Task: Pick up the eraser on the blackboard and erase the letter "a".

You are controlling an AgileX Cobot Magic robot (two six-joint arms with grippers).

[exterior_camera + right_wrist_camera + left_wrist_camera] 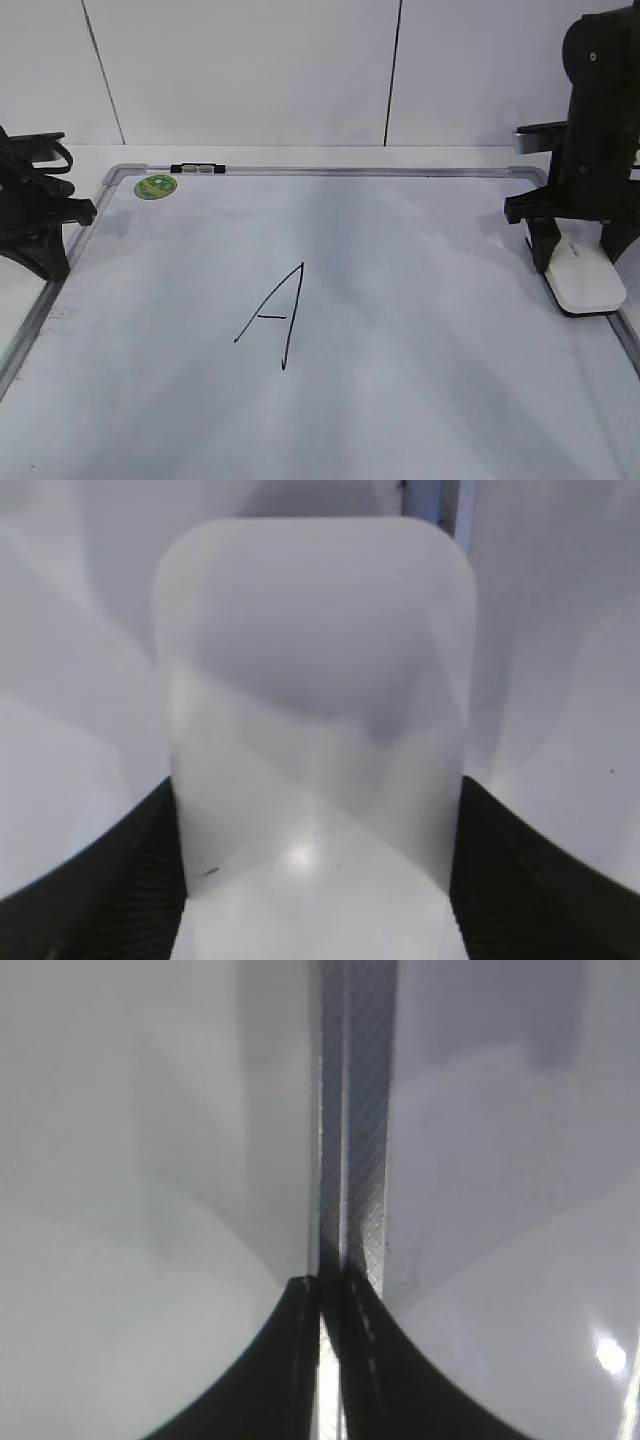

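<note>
Eraser (586, 280) sits at your three o'clock on the blackboard (400, 300), near its right frame, with your right pincer (577, 262) straddling it: in the wrist view its fingers (90, 900) press both long sides of the white block. Your left pincer (328, 1305) rests at nine o'clock, jaws nearly together over the grey frame, holding nothing. Only a tall capital A (272, 317) shows at centre.

The eraser (315, 730) runs off the bottom edge between the right hand (315, 880) fingers; its felt underside is hidden. Beyond the left hand (325, 1360), the board frame (355, 1110) blurs.
</note>
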